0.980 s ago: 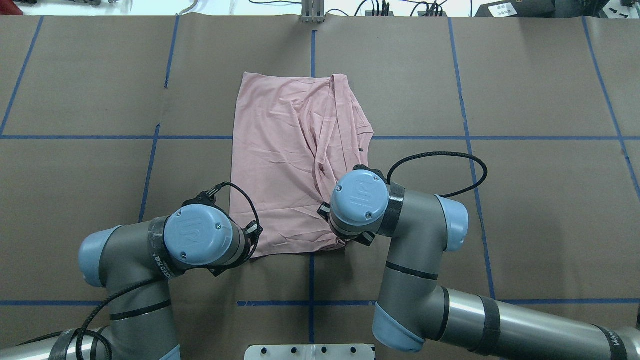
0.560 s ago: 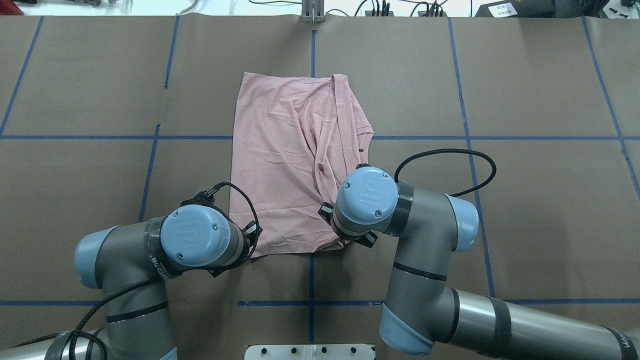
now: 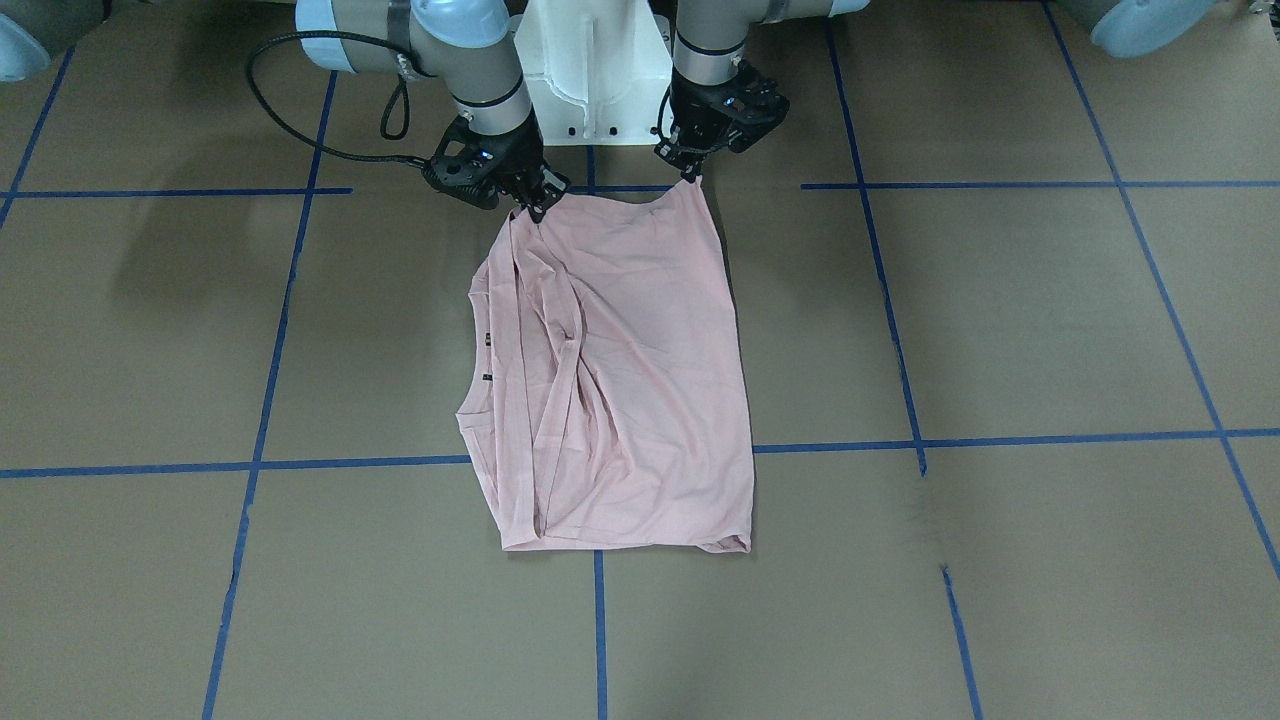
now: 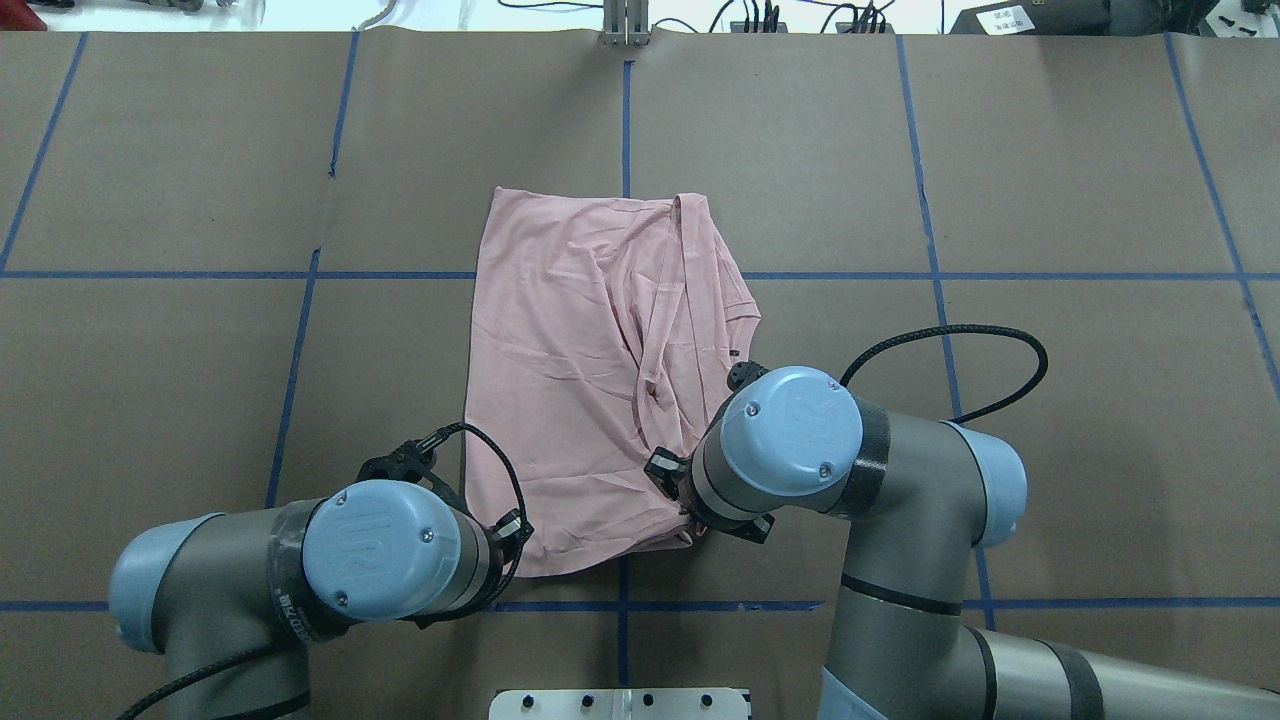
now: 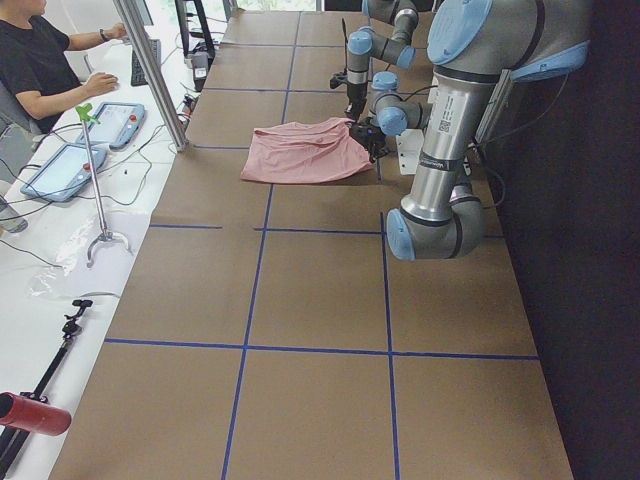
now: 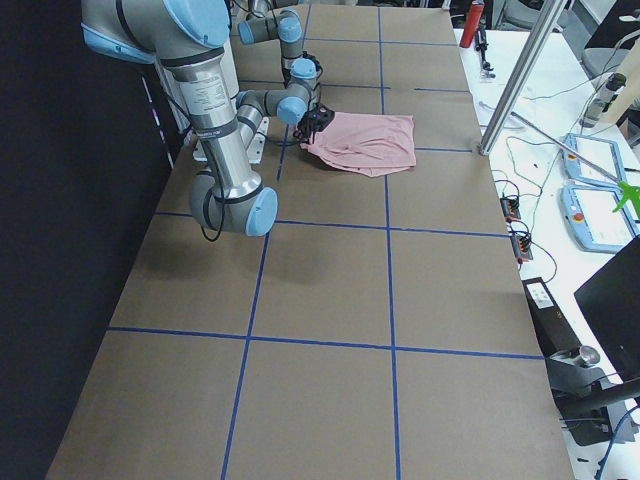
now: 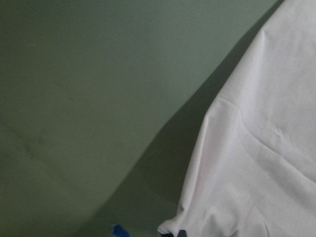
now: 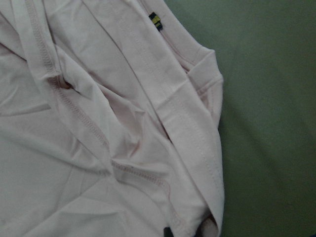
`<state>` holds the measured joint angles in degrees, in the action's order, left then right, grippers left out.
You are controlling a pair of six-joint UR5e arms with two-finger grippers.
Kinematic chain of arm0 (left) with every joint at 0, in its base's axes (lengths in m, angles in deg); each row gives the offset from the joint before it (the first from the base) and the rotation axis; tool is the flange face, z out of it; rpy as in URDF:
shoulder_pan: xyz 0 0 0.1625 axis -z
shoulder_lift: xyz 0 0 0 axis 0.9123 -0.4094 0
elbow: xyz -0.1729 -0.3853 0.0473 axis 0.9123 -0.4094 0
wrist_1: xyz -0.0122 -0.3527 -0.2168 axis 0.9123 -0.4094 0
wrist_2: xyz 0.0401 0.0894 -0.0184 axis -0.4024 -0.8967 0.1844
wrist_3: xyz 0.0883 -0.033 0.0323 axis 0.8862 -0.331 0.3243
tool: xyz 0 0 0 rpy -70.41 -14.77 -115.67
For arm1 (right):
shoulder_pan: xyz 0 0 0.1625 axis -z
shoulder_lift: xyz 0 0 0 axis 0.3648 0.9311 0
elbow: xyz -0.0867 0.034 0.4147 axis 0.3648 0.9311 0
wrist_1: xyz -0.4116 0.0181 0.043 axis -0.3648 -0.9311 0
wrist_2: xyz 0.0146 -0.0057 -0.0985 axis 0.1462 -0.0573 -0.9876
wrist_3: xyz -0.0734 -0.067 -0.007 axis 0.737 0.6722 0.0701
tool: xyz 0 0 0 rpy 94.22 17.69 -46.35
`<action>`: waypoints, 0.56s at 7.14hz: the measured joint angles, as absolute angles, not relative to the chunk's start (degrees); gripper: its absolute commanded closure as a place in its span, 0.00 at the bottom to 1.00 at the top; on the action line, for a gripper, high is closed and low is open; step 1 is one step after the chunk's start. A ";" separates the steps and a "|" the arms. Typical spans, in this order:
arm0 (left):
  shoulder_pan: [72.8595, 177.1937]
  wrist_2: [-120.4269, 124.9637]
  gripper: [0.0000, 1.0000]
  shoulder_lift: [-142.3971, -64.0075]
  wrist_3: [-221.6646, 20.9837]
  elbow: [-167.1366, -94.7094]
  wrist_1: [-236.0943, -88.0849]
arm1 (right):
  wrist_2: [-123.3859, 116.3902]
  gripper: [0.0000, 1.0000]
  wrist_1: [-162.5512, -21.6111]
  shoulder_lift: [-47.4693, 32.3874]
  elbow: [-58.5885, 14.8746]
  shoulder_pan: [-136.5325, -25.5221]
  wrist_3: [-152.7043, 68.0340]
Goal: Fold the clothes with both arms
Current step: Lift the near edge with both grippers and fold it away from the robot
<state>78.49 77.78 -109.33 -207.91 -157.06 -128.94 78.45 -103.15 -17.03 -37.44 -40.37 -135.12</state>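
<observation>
The pale pink T-shirt [image 4: 580, 380] lies print side down, folded lengthwise, with a bunched sleeve and a small black tag [image 4: 735, 355] on its right side. It also shows in the front view [image 3: 640, 380]. My left gripper [image 3: 690, 177] is shut on one near corner of the T-shirt. My right gripper [image 3: 530, 205] is shut on the other near corner. The edge between them sags a little above the table. From overhead both grippers are hidden under their wrists. The right wrist view shows seams and the tag [image 8: 155, 20]. The left wrist view shows plain pink cloth [image 7: 256, 163].
The white pedestal base [image 3: 590, 70] stands just behind the grippers. A black cable loop [image 4: 950, 350] hangs off the right arm. Blue tape lines [image 4: 625, 120] cross the brown table. An operator [image 5: 40, 60] sits beyond the far edge with tablets [image 5: 110, 120].
Both arms have drawn back toward the robot base, dragging the T-shirt with them across the table. Both grips have stayed on the near corners.
</observation>
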 measured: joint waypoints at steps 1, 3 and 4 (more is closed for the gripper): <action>78.17 77.84 1.00 -108.62 -207.14 -159.02 -128.72 | 78.40 1.00 -102.89 -16.52 -38.08 -39.99 -135.10; 80.65 77.83 1.00 -108.59 -203.32 -161.25 -128.93 | 78.19 1.00 -102.54 -16.50 -38.18 -42.50 -134.89; 83.80 77.84 1.00 -109.32 -201.09 -160.58 -129.71 | 78.29 1.00 -102.06 -16.68 -38.08 -44.96 -134.71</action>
<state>83.80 77.84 -109.32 -201.09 -160.58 -129.71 78.29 -102.06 -16.68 -38.08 -44.96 -134.71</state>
